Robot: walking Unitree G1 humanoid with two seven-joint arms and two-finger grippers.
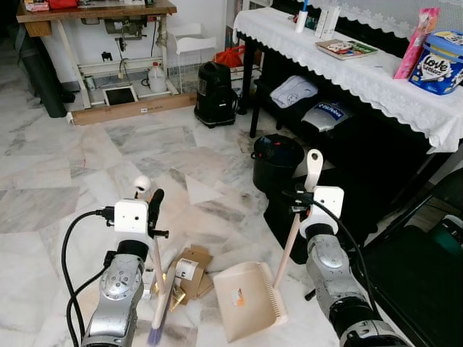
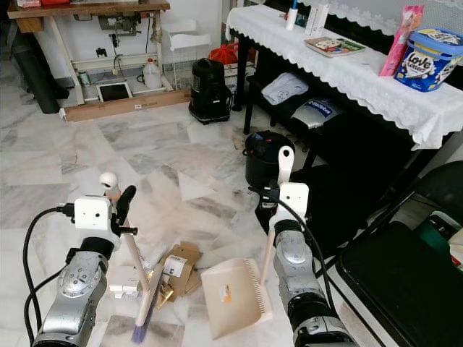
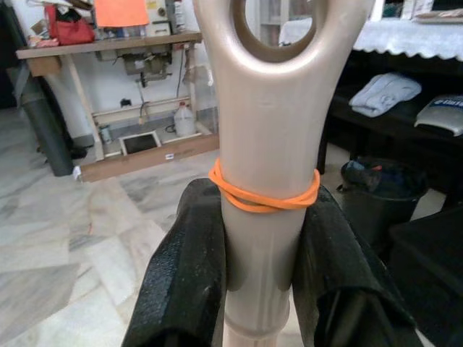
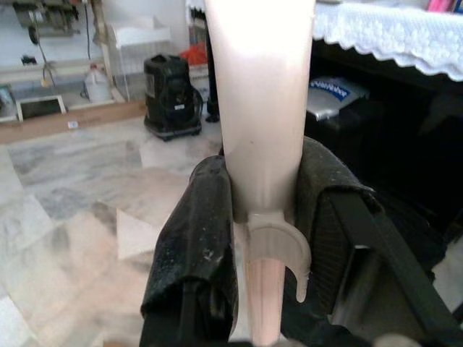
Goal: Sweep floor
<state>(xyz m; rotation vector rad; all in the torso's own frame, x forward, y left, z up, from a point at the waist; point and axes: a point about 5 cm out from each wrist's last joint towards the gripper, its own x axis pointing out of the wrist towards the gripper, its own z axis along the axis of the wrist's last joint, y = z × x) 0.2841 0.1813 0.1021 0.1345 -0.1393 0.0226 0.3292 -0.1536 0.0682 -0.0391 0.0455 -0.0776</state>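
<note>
Broom (image 1: 157, 285): cream handle, purple bristles low on the marble floor (image 1: 65, 166), leaning up to the left gripper (image 3: 262, 238). Left gripper pinches the handle near its top, black fingers (image 3: 189, 267) pressed against both sides; an orange rubber band (image 3: 264, 196) wraps the handle just above the fingers, hang-hole loop above that.

Dustpan (image 1: 246, 300): beige, mouth resting on the floor just right of the broom head, comb teeth on its right edge, long handle rising to the right gripper (image 4: 264, 224). Right gripper clamps that handle on both sides, with a clip collar at the fingers.

Debris between broom and dustpan: crumpled cardboard pieces (image 1: 189, 269) and a small gold-coloured scrap, touching the broom's lower end.

Beyond: black bucket (image 1: 277, 160) near the right arm; black vacuum-like canister (image 1: 215, 94) farther back; white jug (image 1: 157, 76) under a wooden workbench (image 1: 94, 13) at back left. Right side: table with white lace cloth (image 1: 376, 76) carrying a blue snack tub (image 1: 439, 63), pink packet and a tray; folded clothes on the shelf beneath. Black chair seat at lower right.
</note>
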